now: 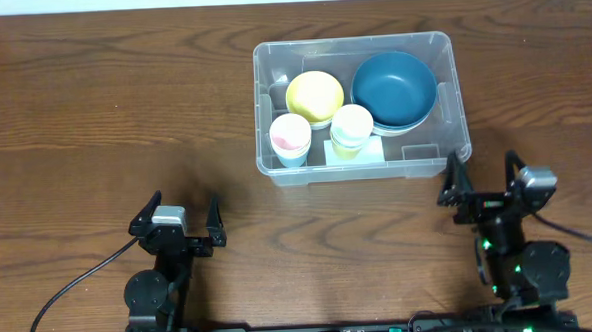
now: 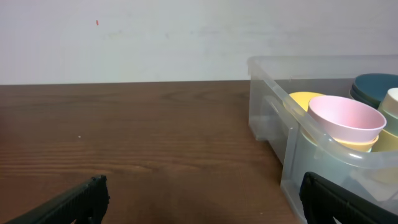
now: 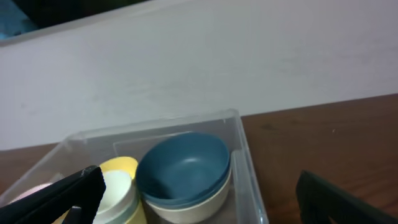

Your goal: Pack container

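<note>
The container (image 1: 451,154) is a large clear plastic bin at the table's middle back. It holds a yellow bowl (image 1: 314,96), a dark blue bowl (image 1: 394,88) stacked on other bowls, a pink cup (image 1: 290,136) on a stack and a pale yellow-green cup (image 1: 351,127) on a stack. My left gripper (image 1: 186,223) is open and empty near the front left, away from the bin. My right gripper (image 1: 484,182) is open and empty just in front of the bin's right front corner. The left wrist view shows the bin wall (image 2: 270,118) and the pink cup (image 2: 346,118). The right wrist view shows the blue bowl (image 3: 182,167).
A white label (image 1: 371,153) sits inside the bin's front wall. Bare brown wood table (image 1: 114,114) spreads left of the bin. A pale wall stands behind the table (image 2: 124,37). Black cables trail from both grippers.
</note>
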Action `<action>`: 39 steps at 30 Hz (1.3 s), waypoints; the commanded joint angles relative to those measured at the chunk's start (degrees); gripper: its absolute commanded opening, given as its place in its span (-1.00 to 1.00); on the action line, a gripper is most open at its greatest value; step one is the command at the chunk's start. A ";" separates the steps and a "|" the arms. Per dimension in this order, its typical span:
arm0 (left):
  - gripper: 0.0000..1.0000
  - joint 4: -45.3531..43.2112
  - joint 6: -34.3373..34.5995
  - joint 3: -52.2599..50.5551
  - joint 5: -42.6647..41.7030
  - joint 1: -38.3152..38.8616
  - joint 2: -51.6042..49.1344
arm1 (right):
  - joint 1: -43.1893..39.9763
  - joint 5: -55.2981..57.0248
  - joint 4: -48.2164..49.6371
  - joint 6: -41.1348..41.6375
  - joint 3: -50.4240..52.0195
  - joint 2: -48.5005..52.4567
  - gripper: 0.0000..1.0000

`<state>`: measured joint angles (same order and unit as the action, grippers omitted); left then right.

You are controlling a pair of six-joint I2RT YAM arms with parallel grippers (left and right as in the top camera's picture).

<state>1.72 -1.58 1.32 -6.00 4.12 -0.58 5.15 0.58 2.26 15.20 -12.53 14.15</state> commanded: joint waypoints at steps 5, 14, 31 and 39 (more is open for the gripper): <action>0.96 1.88 -0.74 -1.09 -0.70 -0.35 0.35 | -2.19 -1.68 1.42 -0.87 7.80 -7.50 0.98; 0.96 1.88 -0.74 -1.09 -0.68 -0.35 0.35 | -2.89 -2.32 0.57 -1.18 12.28 -9.60 0.98; 0.96 1.88 -0.74 -1.09 -0.70 -0.35 0.35 | -2.84 -2.56 -6.51 -14.45 12.24 -13.86 0.98; 0.96 1.88 -0.74 -1.09 -0.70 -0.35 0.35 | -2.84 -2.56 -6.38 -12.07 12.24 -13.84 0.98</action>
<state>1.72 -1.58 1.32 -6.00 4.12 -0.58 2.74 -1.56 -3.95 2.13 -0.45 0.86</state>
